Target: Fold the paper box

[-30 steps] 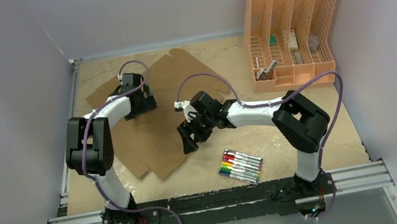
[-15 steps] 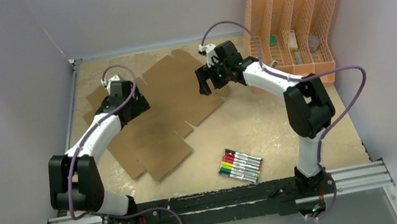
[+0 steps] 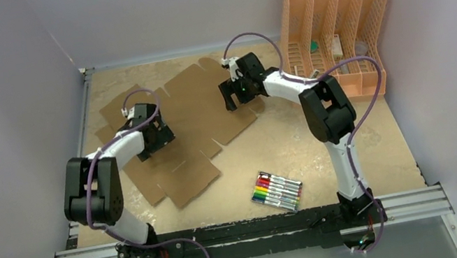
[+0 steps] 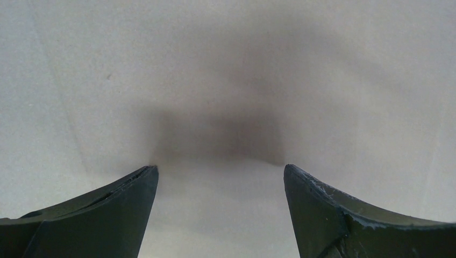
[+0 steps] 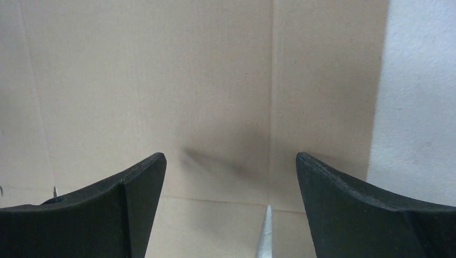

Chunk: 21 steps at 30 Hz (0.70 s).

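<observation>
The paper box [image 3: 192, 118] is a flat brown cardboard sheet with flaps and creases, lying on the left and middle of the table. My left gripper [image 3: 147, 149] hangs open low over its left part. In the left wrist view the left gripper [image 4: 220, 169] has nothing between its jaws, and a pale, blurred surface [image 4: 226, 80] lies close beneath. My right gripper [image 3: 230, 102] stands open over the sheet's far right part. In the right wrist view the right gripper [image 5: 230, 156] is empty, above creased cardboard [image 5: 161, 80] with a narrow cut [image 5: 266, 231].
A peach slotted organizer [image 3: 337, 39] holding small items stands at the far right. A pack of coloured markers [image 3: 278, 191] lies near the front middle. Walls close in the left, back and right sides. Bare table [image 5: 419, 80] shows beside the sheet's right edge.
My right arm swung from the sheet's near edge to its far right part, and its jaws opened wider. My left gripper drew slightly nearer over the sheet's left part.
</observation>
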Available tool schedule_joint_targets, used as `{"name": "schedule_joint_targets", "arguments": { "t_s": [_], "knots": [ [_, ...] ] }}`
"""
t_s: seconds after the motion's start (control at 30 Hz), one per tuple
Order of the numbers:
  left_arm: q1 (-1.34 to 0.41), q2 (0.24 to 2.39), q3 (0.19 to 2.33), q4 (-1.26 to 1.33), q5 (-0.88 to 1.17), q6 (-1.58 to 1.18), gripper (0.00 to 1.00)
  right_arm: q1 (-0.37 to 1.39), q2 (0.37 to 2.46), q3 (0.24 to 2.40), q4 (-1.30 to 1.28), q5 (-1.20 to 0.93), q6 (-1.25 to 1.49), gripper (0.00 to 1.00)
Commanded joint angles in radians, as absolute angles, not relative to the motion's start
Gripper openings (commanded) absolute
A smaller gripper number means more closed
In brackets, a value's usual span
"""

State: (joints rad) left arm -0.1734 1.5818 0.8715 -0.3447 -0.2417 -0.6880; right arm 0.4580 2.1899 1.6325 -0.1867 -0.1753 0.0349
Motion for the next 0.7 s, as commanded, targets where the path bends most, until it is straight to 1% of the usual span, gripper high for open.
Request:
{"name": "schedule_joint_targets", "arguments": {
  "t_s": [0.0, 0.17, 0.33, 0.43, 0.53, 0.6, 0.67],
  "knots": [
    [-0.146, 1.72, 1.01, -0.301, -0.245, -0.645, 0.88, 0.466, 2.126, 1.558, -0.211, -0.22, 0.07, 0.92],
    [-0.143, 1.908, 1.201, -0.372, -0.246, -0.564, 0.86, 0.505, 2.014, 1.366, -0.208, -0.302, 0.158, 0.91],
    [-0.143, 2.053, 1.416, -0.425, -0.259, -0.484, 0.86, 0.666, 1.901, 1.253, -0.244, -0.345, 0.189, 0.9],
    [-0.143, 2.119, 1.538, -0.435, -0.255, -0.439, 0.85, 0.765, 1.851, 1.26, -0.253, -0.414, 0.199, 0.9],
    [-0.143, 2.146, 1.621, -0.436, -0.257, -0.418, 0.85, 0.81, 1.83, 1.311, -0.289, -0.459, 0.179, 0.9],
    [-0.145, 2.124, 1.625, -0.412, -0.253, -0.423, 0.85, 0.808, 1.807, 1.341, -0.329, -0.469, 0.17, 0.91],
    [-0.157, 2.079, 1.6, -0.385, -0.251, -0.443, 0.85, 0.796, 1.777, 1.362, -0.344, -0.413, 0.15, 0.92]
  ]
}}
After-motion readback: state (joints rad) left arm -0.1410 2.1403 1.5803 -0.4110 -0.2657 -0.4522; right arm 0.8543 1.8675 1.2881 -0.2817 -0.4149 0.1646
